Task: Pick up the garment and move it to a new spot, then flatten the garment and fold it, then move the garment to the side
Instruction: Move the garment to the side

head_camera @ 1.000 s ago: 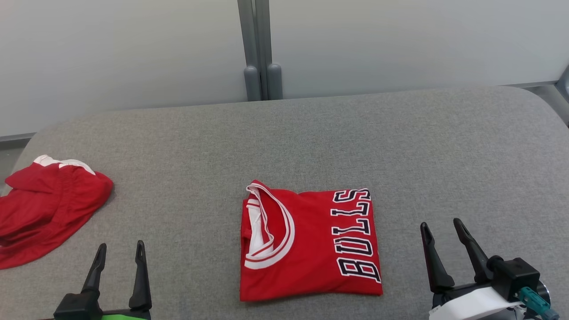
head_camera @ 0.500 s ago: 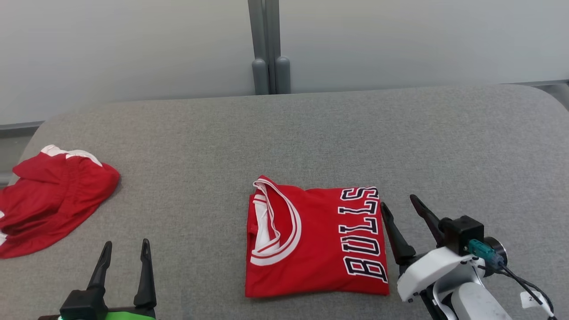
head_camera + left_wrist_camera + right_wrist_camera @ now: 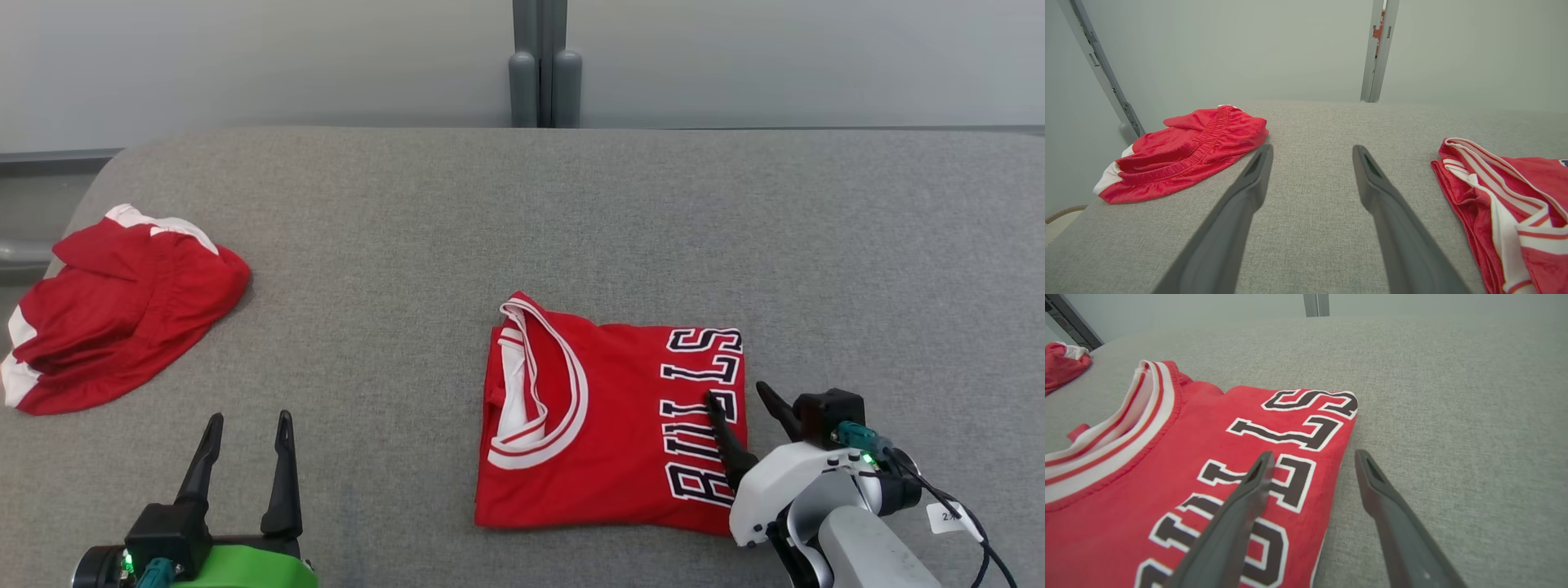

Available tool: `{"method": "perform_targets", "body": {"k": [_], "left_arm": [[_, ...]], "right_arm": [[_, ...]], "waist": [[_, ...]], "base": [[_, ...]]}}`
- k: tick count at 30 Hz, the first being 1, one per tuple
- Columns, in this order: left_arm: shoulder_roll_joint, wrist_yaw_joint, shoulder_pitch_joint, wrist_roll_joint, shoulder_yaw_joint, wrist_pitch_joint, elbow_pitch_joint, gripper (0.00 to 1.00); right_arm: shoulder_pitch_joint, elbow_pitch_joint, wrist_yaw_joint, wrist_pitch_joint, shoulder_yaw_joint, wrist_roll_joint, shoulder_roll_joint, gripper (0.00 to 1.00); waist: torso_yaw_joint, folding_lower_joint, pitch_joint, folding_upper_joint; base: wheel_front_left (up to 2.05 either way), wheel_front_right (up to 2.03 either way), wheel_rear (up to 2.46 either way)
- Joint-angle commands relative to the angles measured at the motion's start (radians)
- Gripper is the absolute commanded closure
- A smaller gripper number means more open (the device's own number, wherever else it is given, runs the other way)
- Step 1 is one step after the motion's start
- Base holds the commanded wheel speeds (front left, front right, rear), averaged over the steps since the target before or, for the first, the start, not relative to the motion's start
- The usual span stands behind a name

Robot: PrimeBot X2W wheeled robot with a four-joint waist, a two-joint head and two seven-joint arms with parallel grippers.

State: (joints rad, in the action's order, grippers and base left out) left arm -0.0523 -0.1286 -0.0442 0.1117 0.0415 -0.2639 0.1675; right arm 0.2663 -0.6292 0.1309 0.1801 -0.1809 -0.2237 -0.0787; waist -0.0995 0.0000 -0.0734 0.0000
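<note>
A folded red jersey (image 3: 608, 425) with black-and-white lettering and a white-trimmed collar lies flat on the grey padded table (image 3: 522, 229). My right gripper (image 3: 739, 398) is open and straddles the jersey's right edge (image 3: 1345, 441): one finger is over the lettering, the other over bare table. Whether the fingers touch the cloth I cannot tell. Open and holding nothing, my left gripper (image 3: 249, 425) stands at the lower left, well left of the jersey. The jersey's collar side (image 3: 1502, 196) shows at the right of the left wrist view.
Crumpled red shorts (image 3: 114, 310) with white trim lie at the table's far left edge, also in the left wrist view as red shorts (image 3: 1188, 143). A grey wall with a vertical post (image 3: 539, 65) stands behind the table.
My right gripper has moved left and forward from beside the jersey to straddle its right edge. The head camera has shifted, so the whole scene sits differently. The left gripper kept its pose.
</note>
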Motion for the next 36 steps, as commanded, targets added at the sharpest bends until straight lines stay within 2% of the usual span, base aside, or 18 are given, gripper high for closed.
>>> {"method": "perform_targets", "body": {"k": [1,8,9,10,11,16,21,29,36], "left_arm": [[-0.001,-0.003,0.024,0.001,0.0,0.0,0.001,0.0],[0.0,-0.003,0.038,0.001,-0.001,0.0,0.008,0.0],[0.0,-0.003,0.042,0.001,-0.003,0.0,0.01,0.0],[0.0,-0.003,0.043,0.001,-0.004,0.0,0.011,0.0],[0.0,-0.003,0.043,0.001,-0.006,0.0,0.012,0.0],[0.001,-0.003,0.058,0.007,-0.017,0.0,0.012,0.0],[0.001,-0.003,0.085,0.012,-0.04,0.0,0.003,0.0],[0.001,-0.003,0.182,0.018,-0.082,0.0,-0.032,0.0],[-0.013,-0.003,0.277,-0.016,-0.096,0.0,-0.085,0.0]], "right_arm": [[0.014,-0.023,-0.001,0.01,-0.002,-0.002,0.0,0.0],[0.016,-0.141,-0.001,0.032,-0.033,-0.047,0.021,0.0],[0.014,-0.154,-0.001,0.035,-0.044,-0.059,0.023,0.53],[0.016,-0.163,-0.001,0.04,-0.053,-0.065,0.025,0.91],[0.022,-0.172,-0.001,0.041,-0.064,-0.075,0.027,1.0],[0.093,-0.187,-0.001,0.059,-0.092,-0.105,0.018,1.0],[0.206,-0.197,-0.001,0.057,-0.127,-0.106,-0.05,1.0],[0.439,-0.196,-0.001,0.017,-0.182,-0.118,-0.224,1.0],[0.618,-0.17,-0.001,-0.001,-0.215,-0.151,-0.388,1.0]], "waist": [[-0.013,0.0,-0.024,0.0],[-0.003,0.0,-0.042,0.0],[-0.001,0.0,-0.043,0.0],[0.001,0.0,-0.044,0.0],[0.003,0.0,-0.045,0.0],[0.015,0.0,-0.059,0.0],[0.034,0.0,-0.111,0.0],[0.088,0.0,-0.289,0.0],[0.183,0.0,-0.465,0.0]], "base": [[0.0,0.0,0.0],[0.0,0.0,0.0],[0.0,0.0,0.0],[0.0,0.0,0.0],[0.0,0.0,0.0],[0.0,0.0,0.0],[0.0,0.0,0.0],[0.0,0.0,0.0],[0.0,0.0,0.0]]}}
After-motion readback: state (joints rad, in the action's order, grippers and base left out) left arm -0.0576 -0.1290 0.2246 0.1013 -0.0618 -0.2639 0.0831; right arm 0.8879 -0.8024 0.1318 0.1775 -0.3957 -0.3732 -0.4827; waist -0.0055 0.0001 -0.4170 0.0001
